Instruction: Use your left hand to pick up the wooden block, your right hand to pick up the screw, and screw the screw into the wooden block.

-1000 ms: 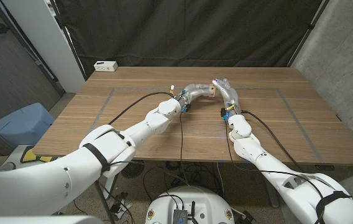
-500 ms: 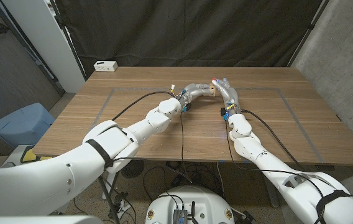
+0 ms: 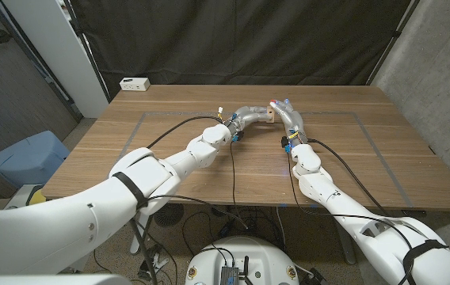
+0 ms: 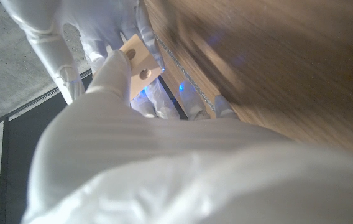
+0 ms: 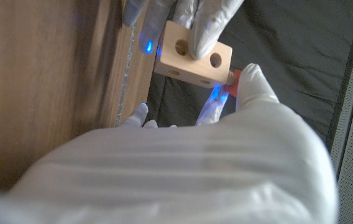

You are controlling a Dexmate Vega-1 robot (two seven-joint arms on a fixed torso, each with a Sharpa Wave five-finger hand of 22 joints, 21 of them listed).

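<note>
Gripping the wooden block (image 5: 192,57) above the desk (image 3: 209,158), your left robot hand (image 3: 250,115) meets your right robot hand (image 3: 286,115); that one pinches the red screw (image 5: 233,79) against the block's end.

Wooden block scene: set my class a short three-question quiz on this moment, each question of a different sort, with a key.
1. True or false: the wooden block lies flat on the table, untouched.
2. Multiple choice: which hand holds the block? A. left hand B. right hand C. a person's hand
3. Fill in: in the right wrist view, the red screw sits at the block's ____, between the right hand's fingers.

Key
1. False: it is held up between the two hands.
2. A: left-hand fingers wrap over the block's top.
3. End: the screw meets the block's end face, and holes show on two other faces.
</note>
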